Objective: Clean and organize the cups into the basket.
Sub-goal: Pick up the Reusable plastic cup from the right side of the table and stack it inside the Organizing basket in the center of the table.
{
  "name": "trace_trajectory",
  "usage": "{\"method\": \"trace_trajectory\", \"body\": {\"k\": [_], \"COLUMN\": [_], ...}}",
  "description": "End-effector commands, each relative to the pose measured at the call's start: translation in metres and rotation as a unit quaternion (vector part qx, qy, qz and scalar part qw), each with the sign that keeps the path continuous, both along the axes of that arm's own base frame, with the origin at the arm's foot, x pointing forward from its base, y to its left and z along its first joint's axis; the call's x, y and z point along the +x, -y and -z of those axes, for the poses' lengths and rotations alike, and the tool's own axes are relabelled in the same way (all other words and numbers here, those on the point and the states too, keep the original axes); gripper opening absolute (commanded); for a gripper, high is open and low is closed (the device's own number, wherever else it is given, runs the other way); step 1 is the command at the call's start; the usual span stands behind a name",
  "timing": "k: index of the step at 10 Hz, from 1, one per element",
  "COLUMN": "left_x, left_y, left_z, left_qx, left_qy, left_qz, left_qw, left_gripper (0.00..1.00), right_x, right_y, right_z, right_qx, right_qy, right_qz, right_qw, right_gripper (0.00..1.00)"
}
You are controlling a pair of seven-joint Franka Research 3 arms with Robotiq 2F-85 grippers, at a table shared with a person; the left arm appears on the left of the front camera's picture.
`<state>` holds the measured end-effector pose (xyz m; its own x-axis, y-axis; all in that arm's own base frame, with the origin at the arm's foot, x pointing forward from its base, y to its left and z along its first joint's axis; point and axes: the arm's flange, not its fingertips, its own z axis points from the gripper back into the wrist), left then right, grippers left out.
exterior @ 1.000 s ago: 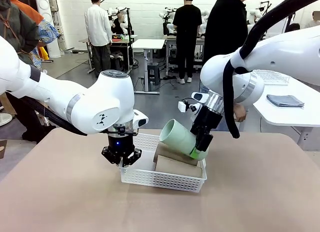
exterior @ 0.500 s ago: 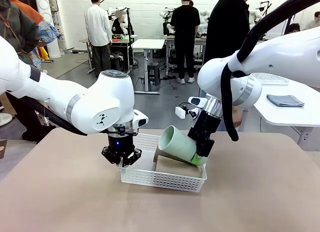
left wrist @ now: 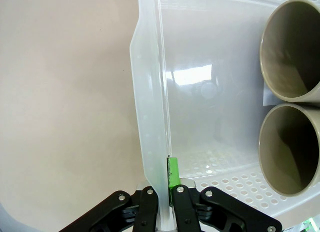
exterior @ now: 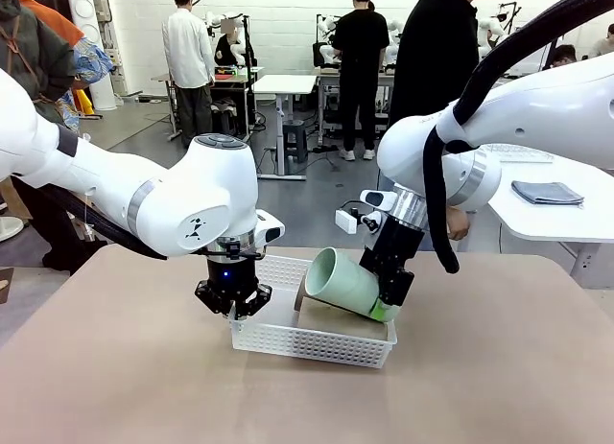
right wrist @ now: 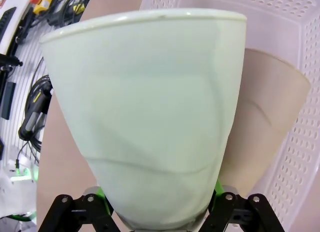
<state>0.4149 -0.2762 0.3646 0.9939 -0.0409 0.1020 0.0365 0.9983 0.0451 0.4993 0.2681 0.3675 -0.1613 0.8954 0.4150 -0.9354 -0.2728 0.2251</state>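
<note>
The left end effector [exterior: 233, 310] pinches the basket [exterior: 317, 343] wall. The right end effector [exterior: 388, 303], fingers flanking the green cup's [exterior: 343, 281] base, grip unclear, tilts it over two tan cups [left wrist: 292, 119].

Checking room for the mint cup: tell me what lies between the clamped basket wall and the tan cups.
Bare basket floor, in the left wrist view, up to the tan cups.
</note>
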Motion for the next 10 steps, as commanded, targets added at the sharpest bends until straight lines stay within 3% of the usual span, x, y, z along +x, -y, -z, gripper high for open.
{"method": "trace_trajectory", "body": {"k": [1, 7, 10], "left_x": [-0.001, -0.001, -0.001], "left_y": [0.002, 0.002, 0.002], "left_z": [-0.001, -0.001, -0.001], "left_qx": [0.003, 0.003, 0.003], "left_qy": [0.005, 0.005, 0.005], "left_qz": [-0.002, -0.002, -0.002], "left_qw": [1.0, 1.0, 1.0], "left_gripper": [0.0, 0.0, 0.0], "right_x": [-0.005, -0.005, -0.003], "right_y": [0.002, 0.003, 0.027], "right_z": [-0.001, 0.0, -0.019], "right_qx": [-0.008, 0.003, 0.044], "right_qy": [0.004, 0.006, 0.024], "right_qz": [-0.009, -0.004, 0.013], "right_qw": [1.0, 1.0, 0.999], "right_gripper": [0.98, 1.0, 1.0]}}
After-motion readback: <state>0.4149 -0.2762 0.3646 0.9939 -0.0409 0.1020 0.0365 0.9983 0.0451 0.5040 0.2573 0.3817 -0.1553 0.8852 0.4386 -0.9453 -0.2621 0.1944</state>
